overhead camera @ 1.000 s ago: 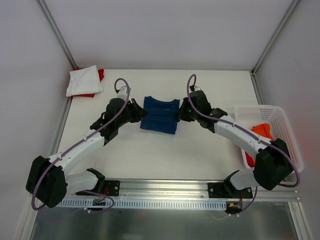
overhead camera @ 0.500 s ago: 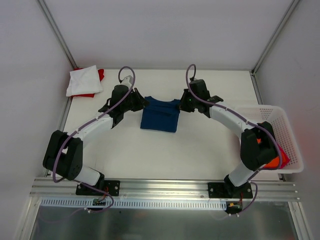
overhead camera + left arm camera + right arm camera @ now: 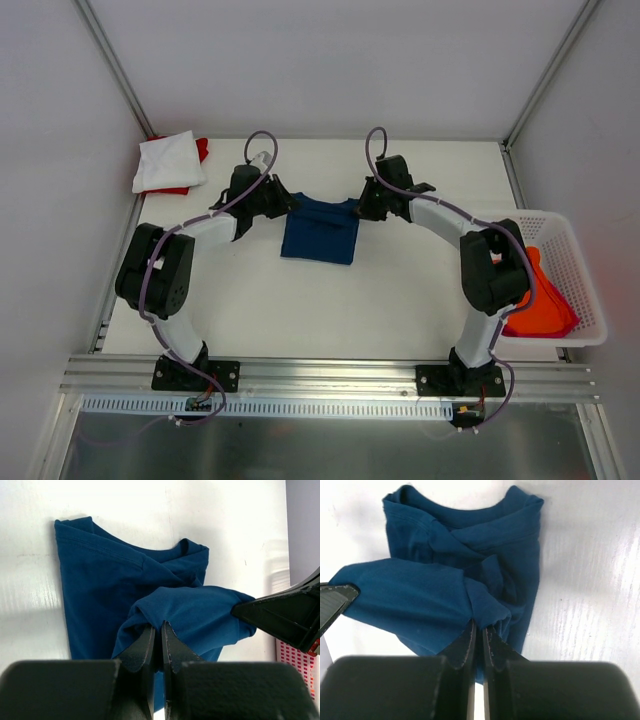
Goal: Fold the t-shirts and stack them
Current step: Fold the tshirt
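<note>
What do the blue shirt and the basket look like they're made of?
Blue shirt: soft knit cloth, matte. It drapes and creases where it is lifted, and stitched seams show at the collar. Basket: probably rigid white plastic, going by its even moulded lattice walls; its sheen is too small to judge.
</note>
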Tool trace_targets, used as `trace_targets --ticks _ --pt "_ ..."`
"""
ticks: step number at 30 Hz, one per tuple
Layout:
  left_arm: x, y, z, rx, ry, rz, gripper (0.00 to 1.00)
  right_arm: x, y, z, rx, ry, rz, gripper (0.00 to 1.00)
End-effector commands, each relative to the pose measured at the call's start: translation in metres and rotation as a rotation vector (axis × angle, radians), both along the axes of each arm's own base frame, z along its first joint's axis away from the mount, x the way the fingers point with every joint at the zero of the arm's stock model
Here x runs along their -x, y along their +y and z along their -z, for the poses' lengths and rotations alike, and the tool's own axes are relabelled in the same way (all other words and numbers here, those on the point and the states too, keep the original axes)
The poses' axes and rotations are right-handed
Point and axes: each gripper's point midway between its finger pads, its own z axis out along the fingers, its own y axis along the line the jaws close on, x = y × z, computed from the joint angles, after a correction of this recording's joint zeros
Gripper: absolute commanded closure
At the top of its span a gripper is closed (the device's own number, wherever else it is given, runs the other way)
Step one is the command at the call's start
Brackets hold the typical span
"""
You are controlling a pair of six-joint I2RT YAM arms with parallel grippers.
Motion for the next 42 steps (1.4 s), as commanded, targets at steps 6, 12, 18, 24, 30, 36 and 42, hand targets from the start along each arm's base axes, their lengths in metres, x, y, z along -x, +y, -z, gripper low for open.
trace_targets --ticks 6,12,18,24,30,36,42 --pt "-0.032 -0.005 -0.003 0.050 -0.060 0.026 1.00 -0.021 -0.014 0.010 0.035 -0.007 0.024 1.00" --pt "-0.035 -0.001 0.010 0.038 -0.042 0.014 0.12 -0.023 -0.016 0.025 0.046 0.014 0.025 0.86" --pt "-0.032 0.004 0.009 0.022 -0.054 -0.004 0.01 -0.024 -0.015 0.037 0.039 0.004 0.031 0.23" --pt "-0.028 0.008 0.002 0.023 -0.073 -0.015 0.01 -0.035 -0.011 0.029 0.035 -0.014 0.025 0.17" --pt "-0.018 0.019 -0.033 0.000 -0.168 -0.062 0.01 -0.038 -0.019 -0.013 0.085 -0.078 0.016 0.15" --pt "0.010 0.036 -0.092 -0.021 -0.298 -0.121 0.12 -0.033 -0.030 -0.108 0.138 -0.224 -0.017 0.15" --pt "0.052 0.057 -0.131 -0.015 -0.365 -0.159 0.79 0.001 -0.019 -0.152 0.121 -0.267 -0.058 0.98"
